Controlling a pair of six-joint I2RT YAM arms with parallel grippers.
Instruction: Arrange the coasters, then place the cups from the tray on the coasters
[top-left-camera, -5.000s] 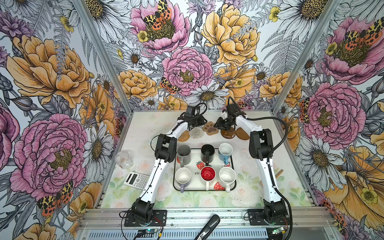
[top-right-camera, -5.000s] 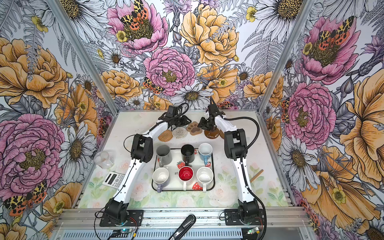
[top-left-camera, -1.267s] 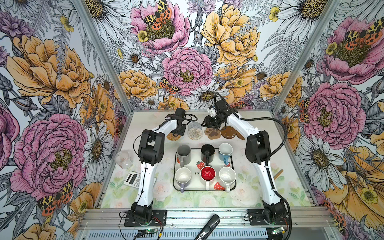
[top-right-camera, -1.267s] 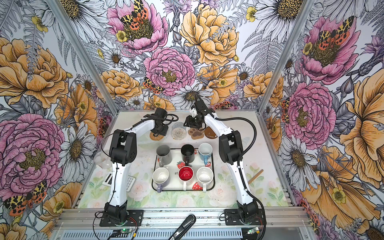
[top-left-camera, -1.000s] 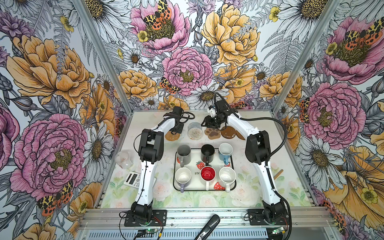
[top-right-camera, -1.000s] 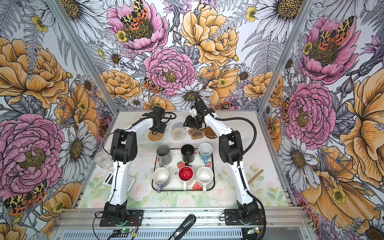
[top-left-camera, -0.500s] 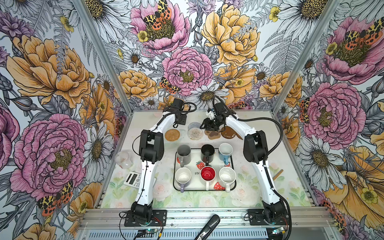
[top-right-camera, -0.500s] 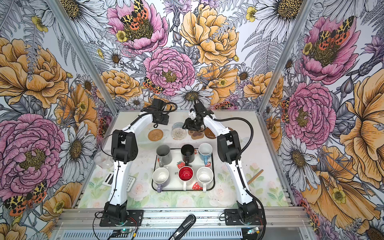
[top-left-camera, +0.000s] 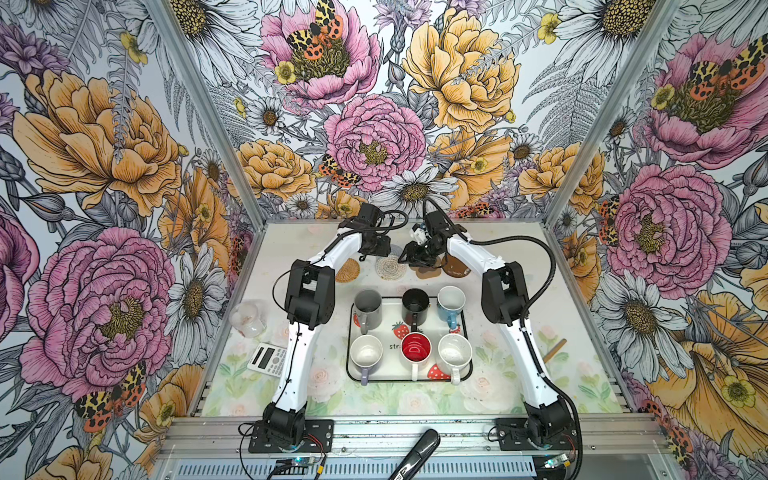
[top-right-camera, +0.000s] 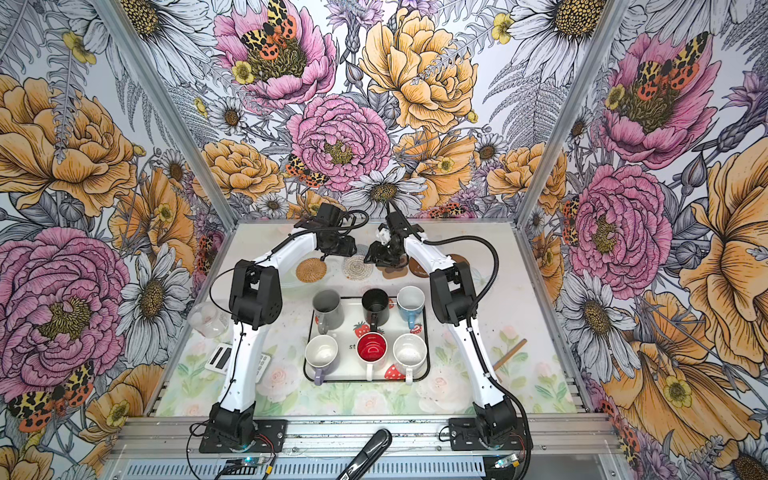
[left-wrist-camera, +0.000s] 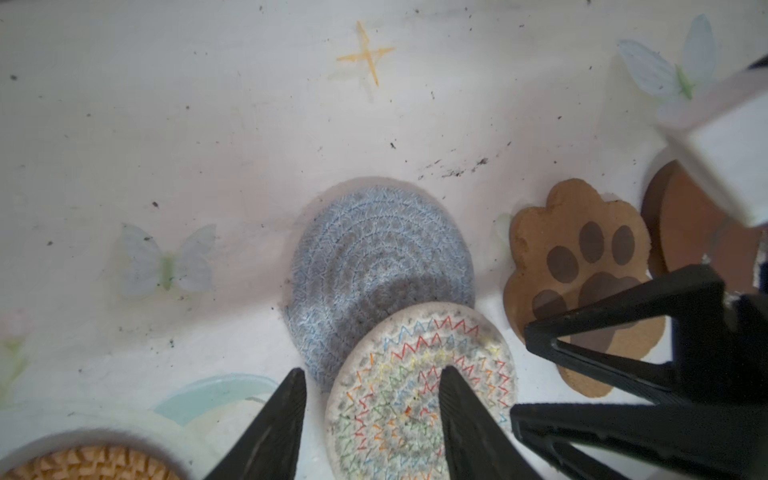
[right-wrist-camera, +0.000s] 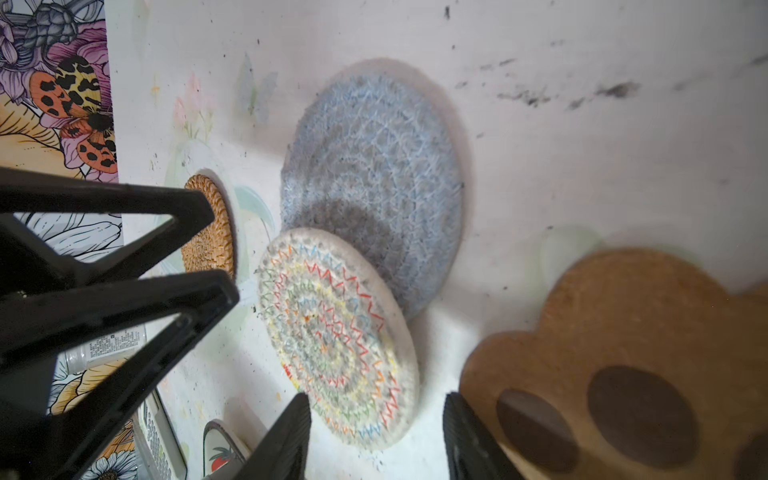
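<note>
The tan rattan coaster (top-left-camera: 348, 270) lies alone and flat at the left of the row on the worktop (top-left-camera: 286, 241). Next comes the left gripper (left-wrist-camera: 372, 370), its jaws moderately apart and empty. It hangs over the pale zigzag-stitched coaster (left-wrist-camera: 419, 399), whose far edge rides up on the grey-blue coaster (left-wrist-camera: 374, 253).

The coming move likely turns on that overlap. Both coasters are round, so no long axis matters, only direction. The stitched one probably needs to slide off toward the tray (top-left-camera: 390, 374), where all six cups (top-left-camera: 415, 347) stand.

The right gripper (right-wrist-camera: 376, 397), also part-open and empty, hovers just beside it, over the gap between the stitched coaster and the paw coaster (right-wrist-camera: 623, 316). The left gripper looks the nearer to the overlap. A brown disc (top-left-camera: 455, 268) ends the row.
</note>
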